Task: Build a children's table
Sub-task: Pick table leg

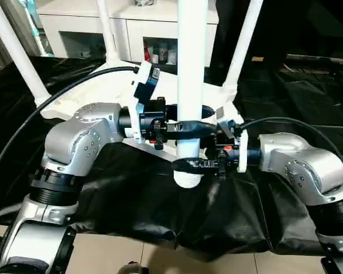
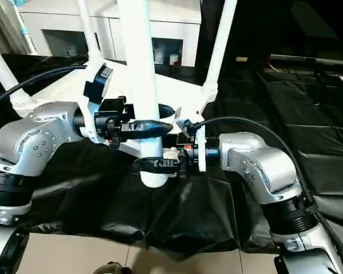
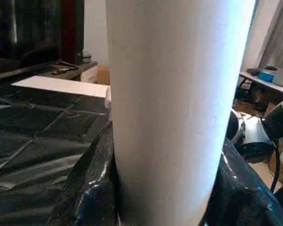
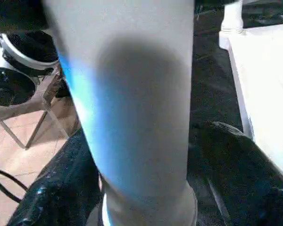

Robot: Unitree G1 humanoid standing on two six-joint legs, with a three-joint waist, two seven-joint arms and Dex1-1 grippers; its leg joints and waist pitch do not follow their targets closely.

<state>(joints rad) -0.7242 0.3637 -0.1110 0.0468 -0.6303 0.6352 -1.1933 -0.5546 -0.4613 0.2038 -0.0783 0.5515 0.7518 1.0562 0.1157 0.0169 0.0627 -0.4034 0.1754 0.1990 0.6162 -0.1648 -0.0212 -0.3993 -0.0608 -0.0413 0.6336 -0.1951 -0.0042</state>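
Both claws clasp one upright leg — left claw above right claw.

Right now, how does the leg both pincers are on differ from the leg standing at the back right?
The near leg is gripped by the left pincer and right pincer, with its ribbed end hanging free of the tabletop. The back-right leg stands in its corner socket, untouched and tilted. Both are white tubes.

Both silver forearms reach inward and meet at the middle. The left gripper clasps the upright leg with its fingers; the right gripper grips it just below.
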